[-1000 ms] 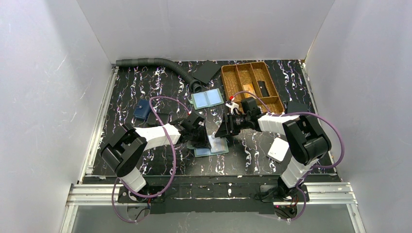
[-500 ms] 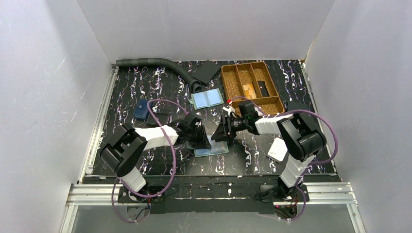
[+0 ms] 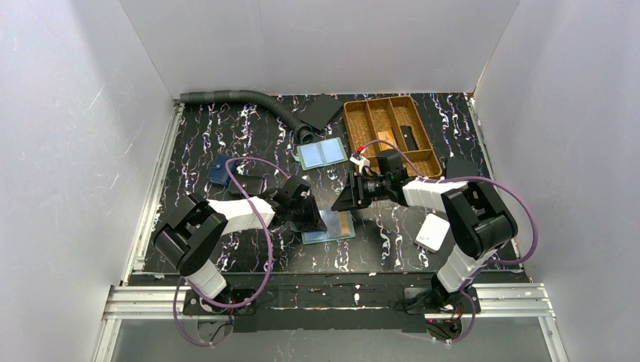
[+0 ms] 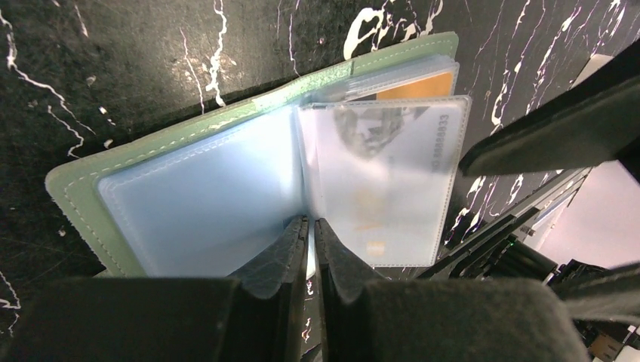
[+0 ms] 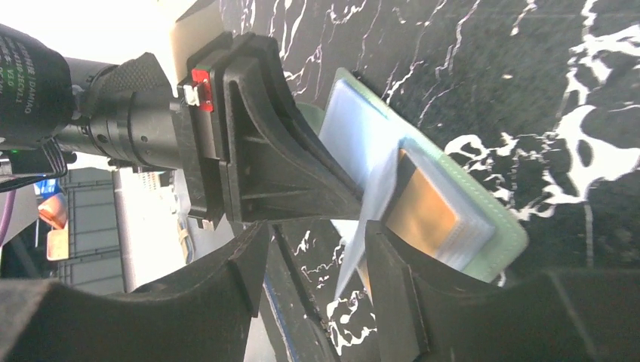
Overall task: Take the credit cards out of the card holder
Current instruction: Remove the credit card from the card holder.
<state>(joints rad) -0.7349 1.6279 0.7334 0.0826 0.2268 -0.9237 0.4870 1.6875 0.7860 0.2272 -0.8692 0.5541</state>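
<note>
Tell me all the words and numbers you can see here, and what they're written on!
On the credit card inside the card holder: a sideways row of digits along its right edge, too blurred through the clear plastic to read.
On the black cylinder of the left arm, in the right wrist view: small white lettering, too small to read.
No other writing can be made out.
</note>
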